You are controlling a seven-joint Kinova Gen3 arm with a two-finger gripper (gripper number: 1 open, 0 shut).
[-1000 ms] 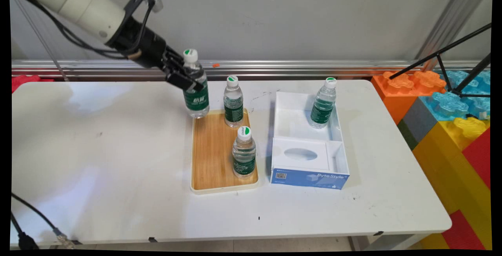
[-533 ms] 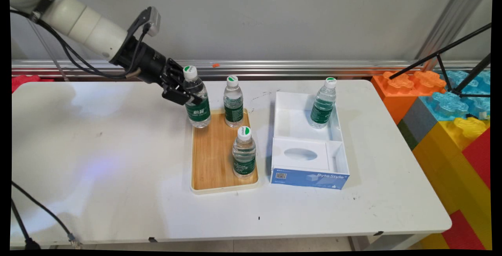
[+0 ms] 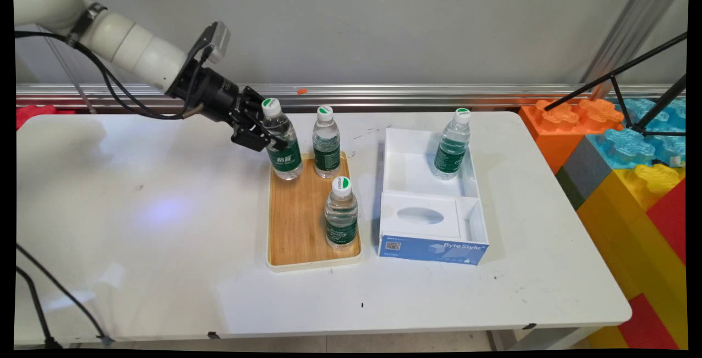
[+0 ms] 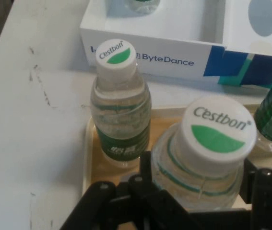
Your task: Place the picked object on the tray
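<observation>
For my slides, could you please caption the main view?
Gripper holds a tilted water bottle over the wooden tray.

Robot lab/test cell. White table w/ aluminium rail behind it along a bare wall. Giant toy bricks and black tripod legs right of table.

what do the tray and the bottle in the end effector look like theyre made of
Tray: the floor looks like wood or bamboo, tan with a straight grain and a light sheen; the cream rim looks like plastic, though that is less sure.
Held bottle: clear, thin plastic, see-through with ribbed walls, a glossy green label and an opaque white plastic cap. The end effector is shut on it.
</observation>
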